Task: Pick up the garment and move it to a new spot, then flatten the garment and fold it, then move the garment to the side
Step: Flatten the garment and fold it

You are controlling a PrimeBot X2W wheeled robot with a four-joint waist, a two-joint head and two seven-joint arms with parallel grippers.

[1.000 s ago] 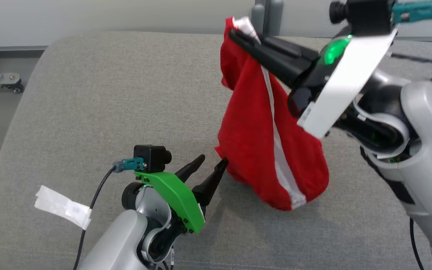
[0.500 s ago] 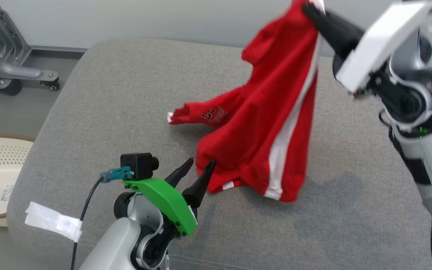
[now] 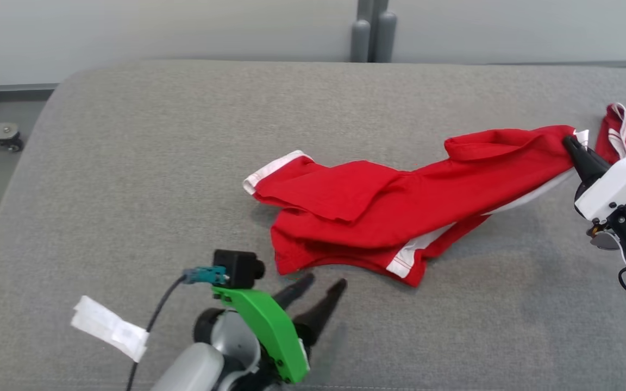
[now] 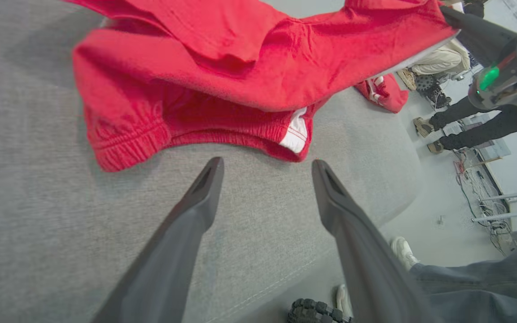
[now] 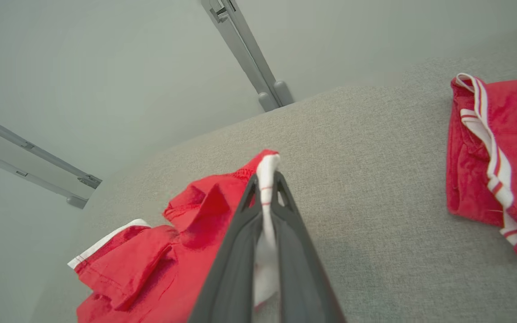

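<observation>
Head view, cushion (image 3: 155,163): grey fabric, broad, with a rounded far-left corner.
Head view, garment (image 3: 378,217): red shorts with white trim, stretched from the cushion's middle toward its right side. Most of it lies on the cushion, and the right end is raised off it.
Head view, right gripper (image 3: 569,143): over the cushion's right side, fingers pinched together on the garment's raised end.
Head view, left gripper (image 3: 326,279): over the cushion's near part, fingers spread and holding nothing.
Head view, second red garment (image 3: 625,133): folded at the cushion's far right.
Left wrist view, left gripper (image 4: 268,163): fingers apart above bare cushion (image 4: 38,224), tips close to the gathered elastic edge of the garment (image 4: 222,67) but not touching it.
Left wrist view, shoe (image 4: 402,251): on the floor past the cushion's edge.
Right wrist view, right gripper (image 5: 266,179): clamped on a white strip of the garment (image 5: 151,255), whose red cloth trails down onto the cushion (image 5: 375,179).
Right wrist view, second red garment (image 5: 501,148): lying on the cushion, well apart from the held end.
</observation>
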